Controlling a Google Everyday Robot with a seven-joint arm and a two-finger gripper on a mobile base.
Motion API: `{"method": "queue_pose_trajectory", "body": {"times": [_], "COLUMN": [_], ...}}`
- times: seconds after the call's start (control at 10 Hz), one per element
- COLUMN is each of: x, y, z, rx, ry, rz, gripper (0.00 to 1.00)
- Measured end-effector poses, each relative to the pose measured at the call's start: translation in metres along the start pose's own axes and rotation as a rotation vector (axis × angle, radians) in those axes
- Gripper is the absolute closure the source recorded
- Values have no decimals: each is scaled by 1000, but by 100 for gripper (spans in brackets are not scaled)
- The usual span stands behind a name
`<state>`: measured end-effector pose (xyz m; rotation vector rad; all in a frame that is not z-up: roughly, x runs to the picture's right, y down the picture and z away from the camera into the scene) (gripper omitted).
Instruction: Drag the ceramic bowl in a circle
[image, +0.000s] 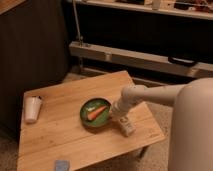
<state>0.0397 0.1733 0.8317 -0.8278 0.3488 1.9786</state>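
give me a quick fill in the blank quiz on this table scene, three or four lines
1. The ____ ceramic bowl sits on the wooden table.
2. Inside the bowl lies an orange ____.
3. The pincer is down at the bowl's ____ rim, as the camera view shows it.
4. The white cup is near the table's ____ end in the camera view.

Missing words: green; carrot; right; left
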Motion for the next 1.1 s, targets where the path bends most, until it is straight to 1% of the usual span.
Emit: {"method": "queue_pose_trajectory", "body": {"times": [0.1,0.2,0.5,0.6,0.7,0.8,0.9,1.0,1.1], "x": [18,44,107,128,138,143,143,143,142], "y": [-11,-17,-12,-10,-4,7,27,41,60], "z": [1,3,15,19,22,25,29,32,36], "rx": [0,-3,-11,-23,-36,-51,-68,-76,-87], "ry": [18,45,114,143,162,169,173,179,187], "rz": [-8,-25,-85,-115,-142,-166,-198,-222,-255], "gripper": [100,100,100,100,100,100,100,100,100]}}
